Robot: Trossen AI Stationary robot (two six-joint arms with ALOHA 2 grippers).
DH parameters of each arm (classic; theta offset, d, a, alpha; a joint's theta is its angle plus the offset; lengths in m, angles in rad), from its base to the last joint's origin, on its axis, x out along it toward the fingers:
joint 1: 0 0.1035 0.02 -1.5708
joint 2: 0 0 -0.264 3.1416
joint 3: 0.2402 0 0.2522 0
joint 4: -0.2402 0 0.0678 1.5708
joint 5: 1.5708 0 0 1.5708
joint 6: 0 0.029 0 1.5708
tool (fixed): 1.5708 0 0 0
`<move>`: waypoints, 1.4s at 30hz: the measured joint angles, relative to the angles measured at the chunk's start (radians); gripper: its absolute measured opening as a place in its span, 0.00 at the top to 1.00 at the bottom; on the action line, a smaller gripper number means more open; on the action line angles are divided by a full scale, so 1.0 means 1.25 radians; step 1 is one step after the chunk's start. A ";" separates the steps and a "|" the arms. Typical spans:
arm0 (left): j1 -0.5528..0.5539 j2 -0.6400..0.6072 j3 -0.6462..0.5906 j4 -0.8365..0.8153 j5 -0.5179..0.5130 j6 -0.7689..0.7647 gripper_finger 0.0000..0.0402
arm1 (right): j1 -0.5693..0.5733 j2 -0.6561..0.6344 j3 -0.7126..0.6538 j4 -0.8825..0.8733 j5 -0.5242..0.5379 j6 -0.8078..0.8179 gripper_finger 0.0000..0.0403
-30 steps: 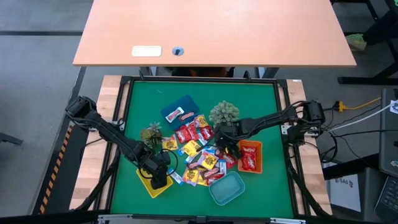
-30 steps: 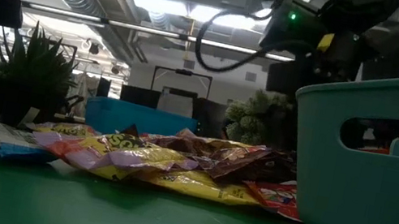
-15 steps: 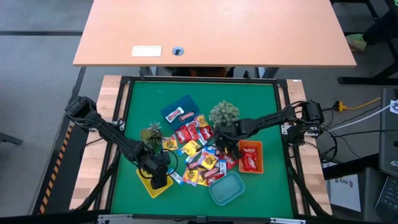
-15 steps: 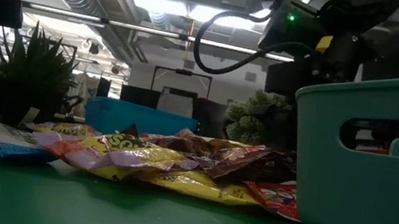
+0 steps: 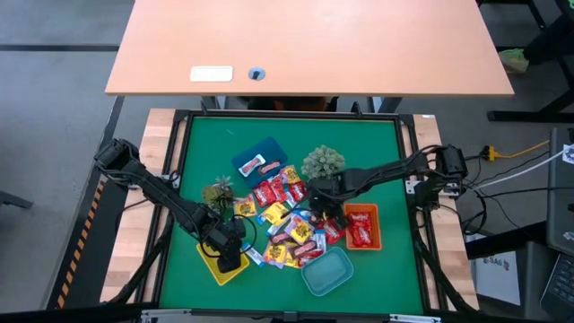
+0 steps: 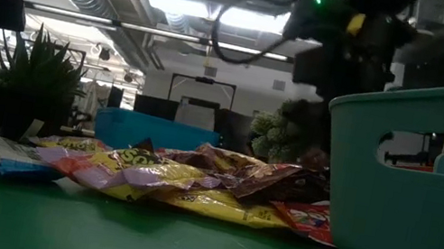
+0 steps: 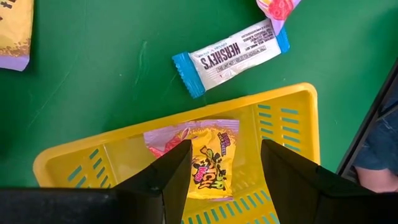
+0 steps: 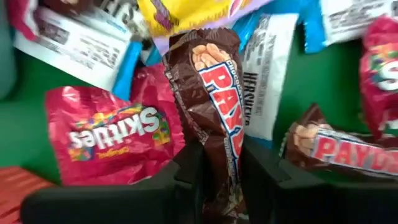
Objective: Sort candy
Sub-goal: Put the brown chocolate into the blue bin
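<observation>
The right gripper [image 8: 217, 165] pinches one end of a brown PayDay bar [image 8: 214, 99], whose long axis runs straight away from the fingers. It seems lifted slightly over the candy pile [image 5: 289, 224], just at nine o'clock from the orange tray [image 5: 371, 226]. A red Skittles pack [image 8: 115, 134] lies beside it. The left gripper [image 7: 221, 165], spread open, hovers over the yellow tray [image 7: 298, 118] holding a Sour Patch pack [image 7: 208, 162].
</observation>
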 joint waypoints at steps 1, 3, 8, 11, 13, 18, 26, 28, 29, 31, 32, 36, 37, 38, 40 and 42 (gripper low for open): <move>0.000 0.000 0.000 0.000 0.000 0.000 0.55 | 0.000 0.000 0.016 -0.014 0.000 0.000 0.81; 0.000 0.000 0.000 0.000 -0.001 0.000 0.55 | 0.000 0.000 0.050 -0.028 0.000 0.000 0.81; 0.000 0.000 0.000 0.000 -0.011 0.000 0.55 | 0.000 -0.001 0.132 -0.050 0.014 -0.003 0.81; 0.000 0.000 0.000 0.000 -0.026 0.000 0.55 | 0.000 -0.002 0.162 -0.012 0.055 -0.025 0.81; 0.000 0.000 0.000 0.000 -0.035 0.000 0.55 | 0.000 -0.002 0.170 0.037 0.105 -0.058 0.81; 0.000 0.000 0.000 0.000 -0.041 0.000 0.55 | -0.006 -0.002 0.171 0.180 0.217 -0.185 0.81; 0.000 0.000 0.000 0.000 -0.041 0.000 0.55 | -0.056 -0.002 0.171 0.385 0.231 -0.275 0.80; 0.000 0.000 0.000 0.000 -0.041 0.000 0.55 | -0.074 -0.002 0.171 0.414 0.231 -0.275 0.80; 0.000 0.000 0.000 0.000 -0.041 0.000 0.55 | -0.083 -0.002 0.171 0.424 0.231 -0.275 0.80; 0.000 0.000 0.000 0.000 -0.041 0.000 0.55 | -0.102 -0.002 0.171 0.433 0.223 -0.276 0.80; 0.000 0.000 0.000 0.000 -0.041 0.000 0.55 | -0.113 -0.002 0.171 0.436 0.209 -0.276 0.80; 0.000 0.000 0.000 0.001 -0.042 0.000 0.55 | -0.154 0.008 0.171 0.472 0.140 -0.276 0.80; 0.000 0.000 0.000 0.001 -0.042 0.000 0.55 | -0.164 0.014 0.171 0.480 0.130 -0.275 0.80; 0.000 0.000 0.000 0.000 -0.042 0.000 0.55 | -0.171 0.025 0.171 0.495 0.125 -0.275 0.80; 0.000 0.000 0.000 0.002 -0.042 0.000 0.55 | -0.184 0.046 0.171 0.528 0.122 -0.275 0.80; 0.000 0.000 0.000 0.006 -0.042 0.000 0.55 | -0.191 0.068 0.171 0.546 0.121 -0.275 0.80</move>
